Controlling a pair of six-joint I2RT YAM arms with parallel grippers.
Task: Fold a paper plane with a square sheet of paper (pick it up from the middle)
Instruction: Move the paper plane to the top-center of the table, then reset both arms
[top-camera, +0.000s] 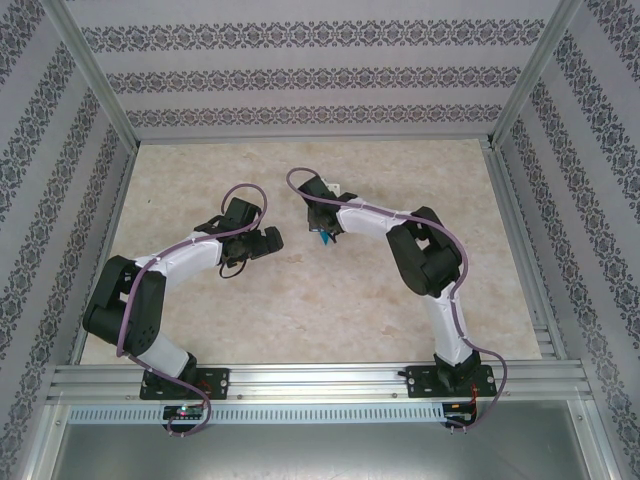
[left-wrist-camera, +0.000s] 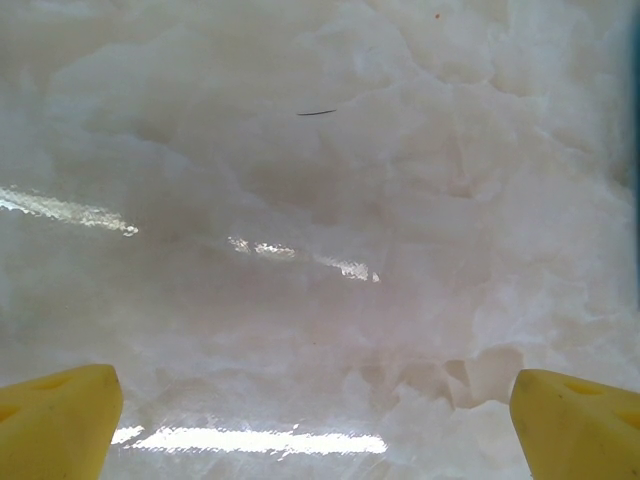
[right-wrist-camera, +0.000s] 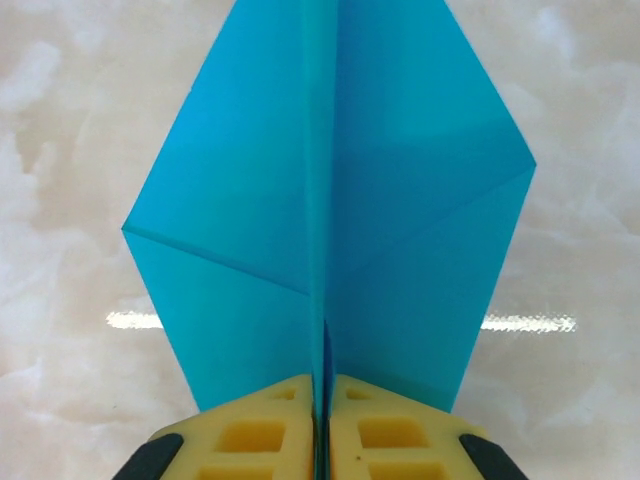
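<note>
The folding looks finished: the right gripper pinches the paper plane at its centre crease, over the table — nose pointing away from it. The left gripper stands wide open, holding nothing. Next, I think, the plane must be laid down low and gently — so the wings do not bend.

Damask-striped wallpaper walls fill the frame's top and sides; aluminium posts edge a glossy beige marble table.

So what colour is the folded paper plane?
The paper plane is cyan-blue, clearest in the right wrist view.
</note>
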